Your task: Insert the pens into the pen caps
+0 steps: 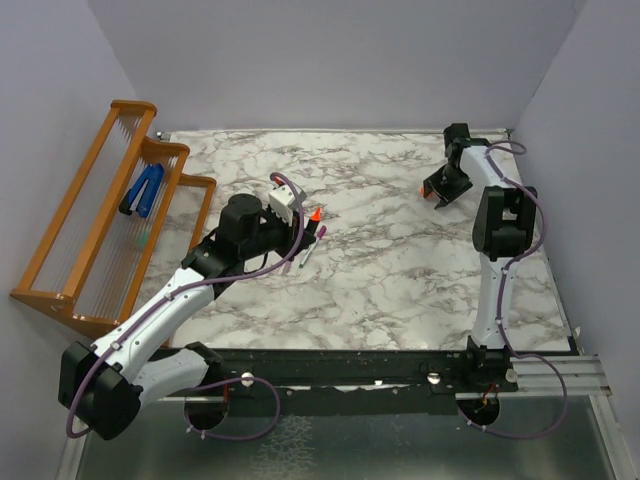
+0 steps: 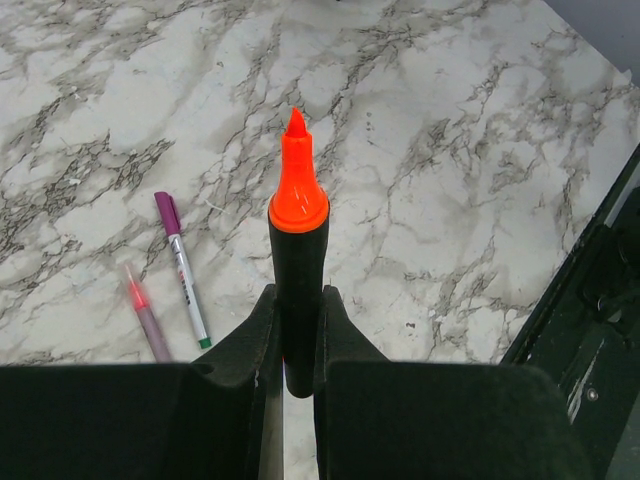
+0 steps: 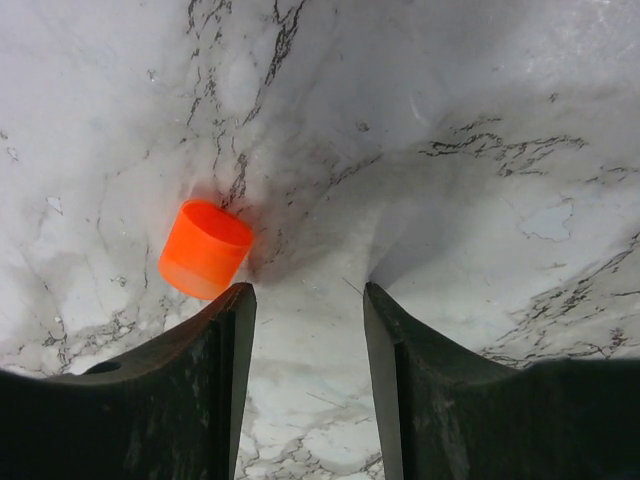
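Note:
My left gripper (image 2: 297,296) is shut on the black marker (image 2: 297,262), whose bare orange-red tip (image 2: 296,180) points away from me; in the top view the gripper (image 1: 304,216) holds it above the table's left centre. Below lie the white-grey pen (image 2: 188,290), with the magenta-purple cap (image 2: 166,211) on its far end, and the dull pink pen (image 2: 146,318), capped. My right gripper (image 3: 308,300) is open and low over the table at the far right (image 1: 441,190). The orange cap (image 3: 205,248) lies just outside its left fingertip. The pale pink cap is on the dull pink pen.
A wooden rack (image 1: 100,225) stands along the left edge with the blue clip-shaped object (image 1: 143,190) on it. The marble table (image 1: 400,270) ends in a black rail at the near edge. Grey walls close in the back and sides.

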